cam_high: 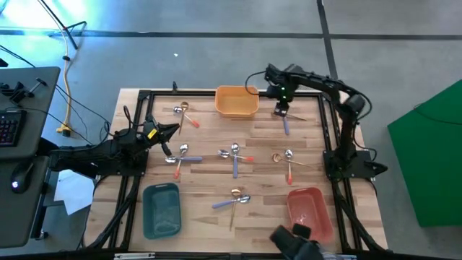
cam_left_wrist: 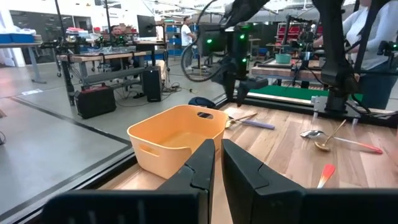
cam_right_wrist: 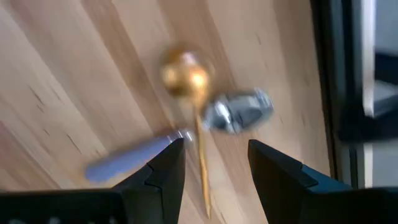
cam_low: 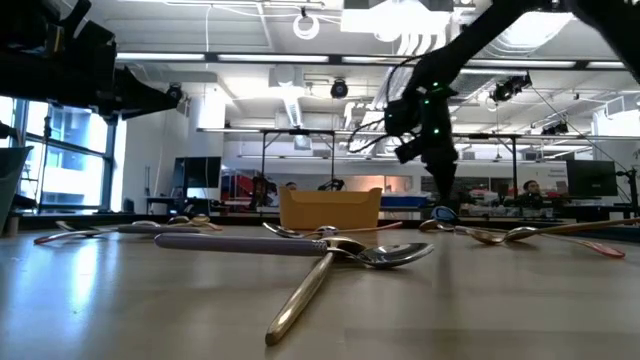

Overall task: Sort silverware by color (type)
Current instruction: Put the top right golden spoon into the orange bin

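Observation:
The silverware lies in crossed pairs across the wooden table. At the far right, a lavender-handled spoon (cam_high: 286, 126) and a gold spoon (cam_right_wrist: 186, 79) cross, their bowls close together. My right gripper (cam_high: 280, 110) hangs above this pair, pointing down, open, with nothing between its fingers (cam_right_wrist: 166, 169). My left gripper (cam_high: 175, 129) waits level at the table's left side, shut (cam_left_wrist: 217, 163) and empty. Other pairs lie at the far left (cam_high: 185, 113), the middle (cam_high: 234, 155), the middle left (cam_high: 180, 154), the right (cam_high: 286, 160) and the near middle (cam_high: 235, 200).
An orange tray (cam_high: 237, 102) stands at the far middle, left of my right gripper. A teal tray (cam_high: 161, 210) sits near left and a pink-red tray (cam_high: 311, 209) near right. A black frame (cam_high: 328, 123) borders the table. People and benches show in the room beyond.

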